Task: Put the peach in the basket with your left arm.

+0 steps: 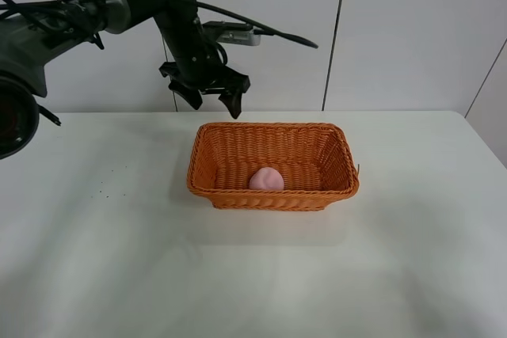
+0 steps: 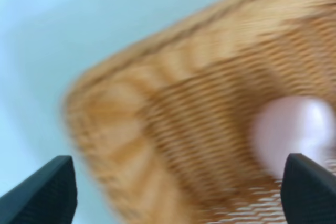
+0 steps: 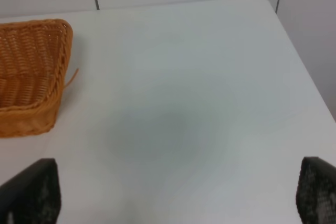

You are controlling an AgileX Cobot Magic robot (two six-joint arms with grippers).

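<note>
The pale pink peach (image 1: 267,179) lies inside the orange wicker basket (image 1: 238,195), near its front wall. My left gripper (image 1: 213,97) is open and empty, raised above the basket's back left corner. In the blurred left wrist view the peach (image 2: 294,132) sits on the basket's floor (image 2: 173,129) between and beyond my spread fingertips (image 2: 50,192). My right gripper (image 3: 178,195) is open and empty over bare table, to the right of the basket (image 3: 29,72); it does not show in the exterior high view.
The white table (image 1: 103,259) carries only the basket. A white panelled wall (image 1: 396,29) stands behind it. The table's right edge (image 3: 307,56) shows in the right wrist view.
</note>
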